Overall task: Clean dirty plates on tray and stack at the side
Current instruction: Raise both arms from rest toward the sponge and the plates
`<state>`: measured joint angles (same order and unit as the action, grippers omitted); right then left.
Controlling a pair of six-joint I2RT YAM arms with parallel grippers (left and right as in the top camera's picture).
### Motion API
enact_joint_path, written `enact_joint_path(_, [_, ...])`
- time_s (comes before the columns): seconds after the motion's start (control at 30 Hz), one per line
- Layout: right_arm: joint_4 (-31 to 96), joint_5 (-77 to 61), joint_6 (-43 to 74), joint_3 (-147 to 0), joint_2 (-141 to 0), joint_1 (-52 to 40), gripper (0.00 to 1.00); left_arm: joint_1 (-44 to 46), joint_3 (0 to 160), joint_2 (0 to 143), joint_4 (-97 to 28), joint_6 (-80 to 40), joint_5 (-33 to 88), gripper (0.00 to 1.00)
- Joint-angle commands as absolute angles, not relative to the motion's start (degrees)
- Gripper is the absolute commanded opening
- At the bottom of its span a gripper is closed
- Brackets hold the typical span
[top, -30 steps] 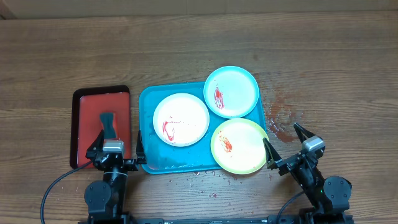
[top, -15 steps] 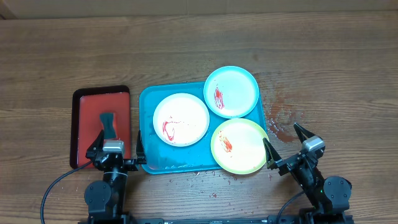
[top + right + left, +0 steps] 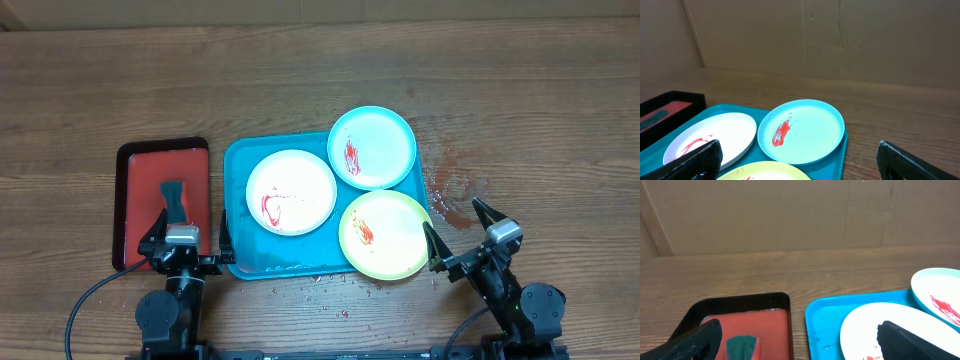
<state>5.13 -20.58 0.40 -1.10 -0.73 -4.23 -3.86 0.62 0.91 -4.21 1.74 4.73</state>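
Observation:
Three smeared plates lie on the cyan-blue tray: a white-rimmed plate at the left, a cyan plate at the back right, a lime green plate at the front right. My left gripper is open and empty near the table's front edge, between the red tray and the blue tray. My right gripper is open and empty just right of the green plate. The left wrist view shows the blue tray and white plate. The right wrist view shows the cyan plate, white plate and green plate.
A red tray with a dark rim stands left of the blue tray and holds a green-topped sponge, also in the left wrist view. Red sauce stains mark the wood right of the blue tray. Crumbs lie along the front edge.

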Motion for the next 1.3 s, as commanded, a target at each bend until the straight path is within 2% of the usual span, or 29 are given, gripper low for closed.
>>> enact_joint_path(0.0, [4.73, -20.47, 0.38, -1.19, -0.30, -4.54, 1.00, -4.21, 0.27, 0.69, -4.10, 2.61, 4.47, 1.00])
enact_joint_path(0.5, [4.45, -20.69, 0.40, -1.19, -0.30, -4.54, 1.00, -4.16, 0.27, 0.69, -3.75, 2.48, 4.56, 1.00])
enact_joint_path(0.7, [5.26, -23.29, 1.10, -3.68, -0.62, -4.54, 1.00, -4.16, 3.40, 0.69, -6.57, -6.48, 6.70, 1.00])
enact_joint_path(1.0, [12.86, -23.29, 2.57, -19.20, -12.08, -4.54, 1.00, -4.16, 24.86, 9.61, -22.85, -6.42, 8.80, 1.00])
enact_joint_path(1.27, [29.82, -23.27, 2.57, -43.57, -33.34, -4.56, 1.00, -4.16, 52.51, 32.12, -43.27, -3.79, 11.88, 1.00])
